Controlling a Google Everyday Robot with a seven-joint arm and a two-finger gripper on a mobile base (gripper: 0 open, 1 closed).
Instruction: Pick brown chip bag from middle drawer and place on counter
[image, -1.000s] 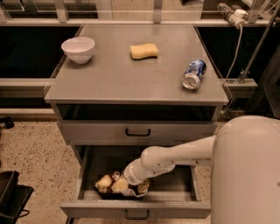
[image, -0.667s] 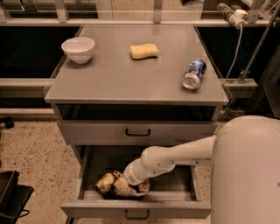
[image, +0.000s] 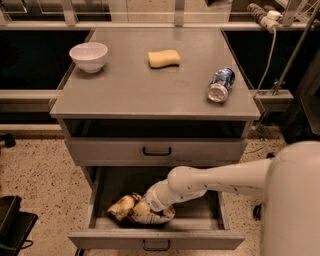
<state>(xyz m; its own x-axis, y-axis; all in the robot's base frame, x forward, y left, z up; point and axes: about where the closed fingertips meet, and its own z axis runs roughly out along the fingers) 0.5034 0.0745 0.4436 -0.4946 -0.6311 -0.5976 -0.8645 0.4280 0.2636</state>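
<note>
The robot's white arm (image: 220, 180) is slanting down from the right into the open middle drawer (image: 110, 239). Its gripper (image: 146, 207) is sitting at the brown chip bag (image: 125, 206), apparently touching it. Whether it is clasping the bag, I cannot tell. The bag is lying near the drawer's front, left of centre. On the counter (image: 140, 92) a white bowl (image: 89, 56), a yellow sponge (image: 164, 58) and a tipped blue can (image: 221, 85) are resting.

Above the gripper (image: 144, 207) in the middle drawer (image: 155, 239), the counter (image: 150, 95) holds a white bowl (image: 88, 56), yellow sponge (image: 164, 58) and blue can (image: 221, 85).
</note>
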